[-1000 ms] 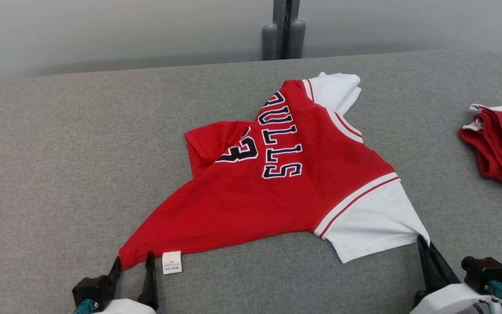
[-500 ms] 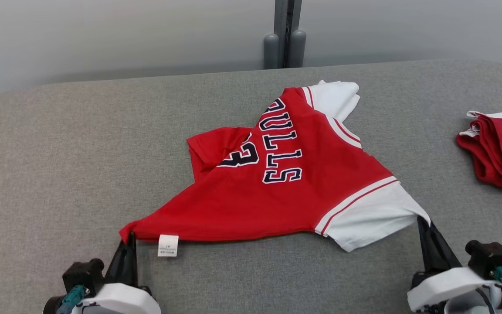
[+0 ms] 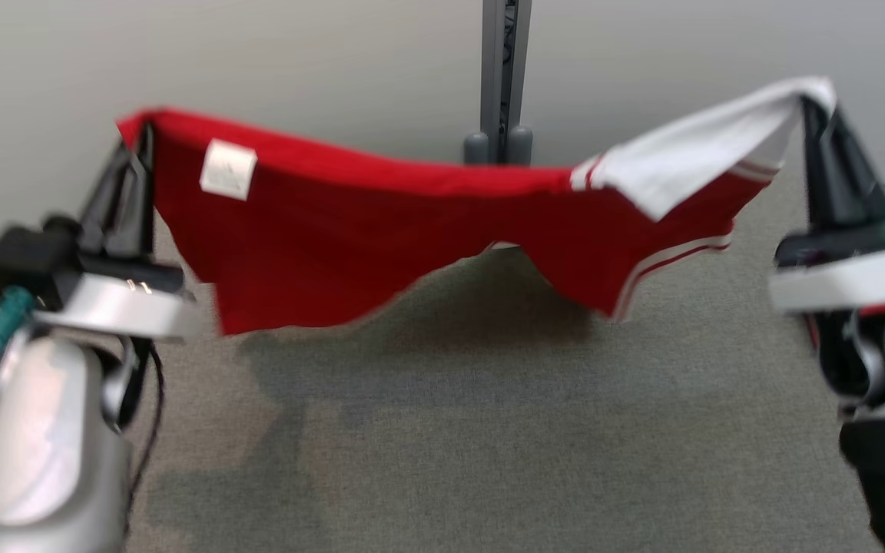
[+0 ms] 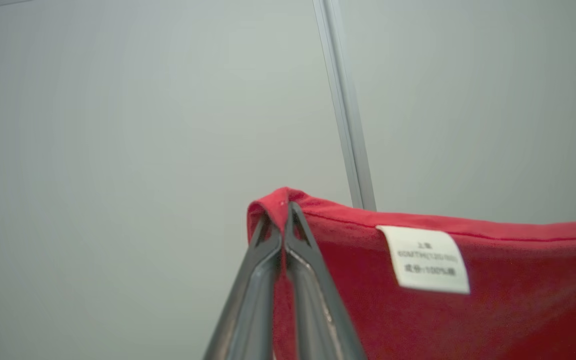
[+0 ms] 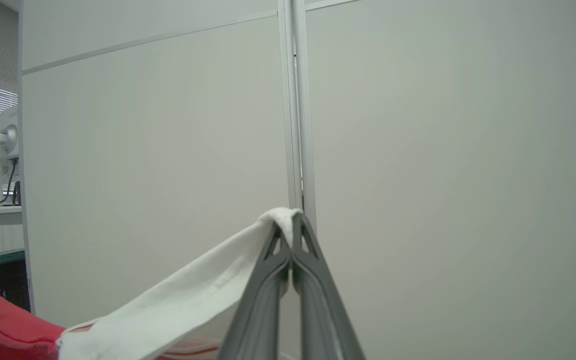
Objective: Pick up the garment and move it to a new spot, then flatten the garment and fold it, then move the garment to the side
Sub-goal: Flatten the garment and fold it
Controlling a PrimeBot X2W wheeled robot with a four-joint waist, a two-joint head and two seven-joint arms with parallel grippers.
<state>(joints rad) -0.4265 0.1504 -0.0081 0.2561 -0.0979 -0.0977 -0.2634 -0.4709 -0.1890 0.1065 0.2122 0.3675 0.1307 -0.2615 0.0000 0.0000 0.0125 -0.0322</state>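
Nearest, at the bottom of the head view: grey padded table (image 3: 442, 445), shadowed under the cloth. Room enough there for a landing, at a guess.

Next out, left gripper (image 3: 134, 137): pinched fully together on a red hem corner of the garment (image 3: 350, 238), just beside the white care label (image 3: 227, 169). Opposite, right gripper (image 3: 815, 107): likewise pressed tight, on the tip of the white sleeve (image 3: 688, 146). Hangs in the air between the two, clear of the table, sagging a little along the top edge and drooping below in uneven folds.

Looks like the carry to a new spot, with flattening to follow. To do it well:

- Hold both pinches firm and level, since neither has more than a thin bite of cloth.
- Move both arms together at one pace, to avoid dragging fabric out of either grip.
- Spread the arms slightly to take out the sag, but stop short of straining the seam at the sleeve.
- Lower until the hanging edge touches down first, then draw back toward the body and lay the rest out flat, without bunching.
- Release only once settled on the table.

Farthest: pale partition wall (image 3: 258, 54) and grey post (image 3: 505, 77). Steer short of both.
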